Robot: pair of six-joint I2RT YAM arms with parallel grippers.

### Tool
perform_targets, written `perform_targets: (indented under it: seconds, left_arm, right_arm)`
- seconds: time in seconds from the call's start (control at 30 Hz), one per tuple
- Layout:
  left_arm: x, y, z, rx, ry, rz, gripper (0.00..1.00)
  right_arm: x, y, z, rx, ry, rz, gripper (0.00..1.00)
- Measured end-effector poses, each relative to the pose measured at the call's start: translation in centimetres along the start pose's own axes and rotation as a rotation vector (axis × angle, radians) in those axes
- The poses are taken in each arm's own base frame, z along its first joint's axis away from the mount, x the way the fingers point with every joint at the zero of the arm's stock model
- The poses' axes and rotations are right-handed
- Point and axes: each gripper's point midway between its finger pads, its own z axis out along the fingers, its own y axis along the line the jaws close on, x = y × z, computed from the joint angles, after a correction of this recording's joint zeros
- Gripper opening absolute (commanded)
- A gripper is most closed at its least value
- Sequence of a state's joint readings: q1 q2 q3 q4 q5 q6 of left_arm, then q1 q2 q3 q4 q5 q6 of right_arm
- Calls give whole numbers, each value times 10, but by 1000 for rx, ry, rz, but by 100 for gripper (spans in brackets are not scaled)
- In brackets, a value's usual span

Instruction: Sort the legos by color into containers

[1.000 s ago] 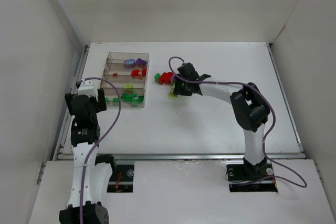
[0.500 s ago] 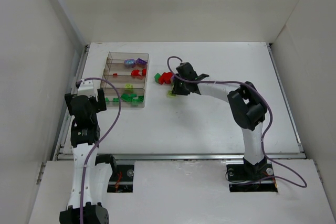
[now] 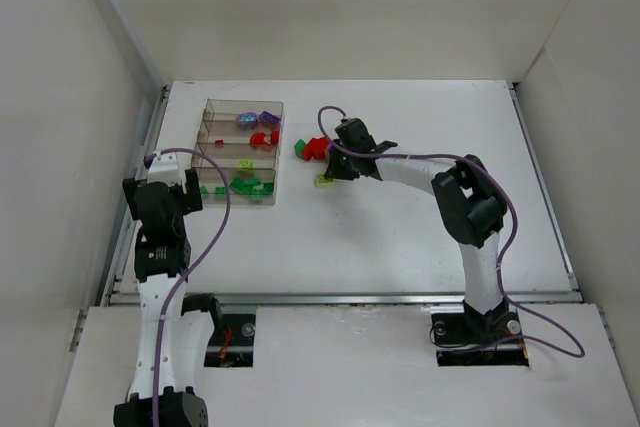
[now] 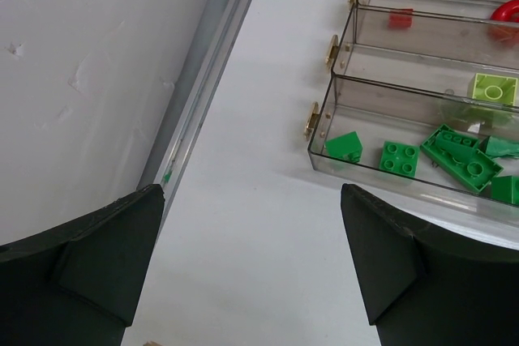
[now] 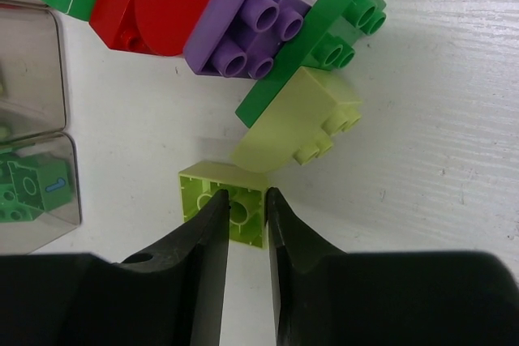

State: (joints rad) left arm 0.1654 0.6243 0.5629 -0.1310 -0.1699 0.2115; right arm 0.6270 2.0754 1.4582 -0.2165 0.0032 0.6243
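The right fingers (image 5: 246, 200) stood nearly together over the lime square brick (image 5: 199, 182) on the bench (image 5: 430, 119); whether they pinched it, I cannot tell. The left fingers (image 4: 251, 200) hung spread wide near the clear tray (image 4: 320, 131).

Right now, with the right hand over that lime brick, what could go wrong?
1. The right hand sits toward one edge of the small lime-green square plastic brick, not centred, so the brick may twist or slip out on lifting.
2. The pale lime curved plastic brick appears to touch that brick's far corner, so it may get dragged along.
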Motion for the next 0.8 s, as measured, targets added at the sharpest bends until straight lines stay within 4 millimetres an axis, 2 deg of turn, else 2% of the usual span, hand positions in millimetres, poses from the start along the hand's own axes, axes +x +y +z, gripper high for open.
perform_targets:
  seconds: [0.17,0.37,0.8]
  left_arm:
    - [0,0,0,3,-1,0,89]
    - [0,-3,0,15,-3,0,89]
    - [-2,-11,0,66,-9,6,84]
  right_arm:
    - [-1,1,0,-10,-13,-3,0]
    - [3,-3,-10,-8,-10,-27,0]
    - [5,-6,-19,-9,-11,-62,0]
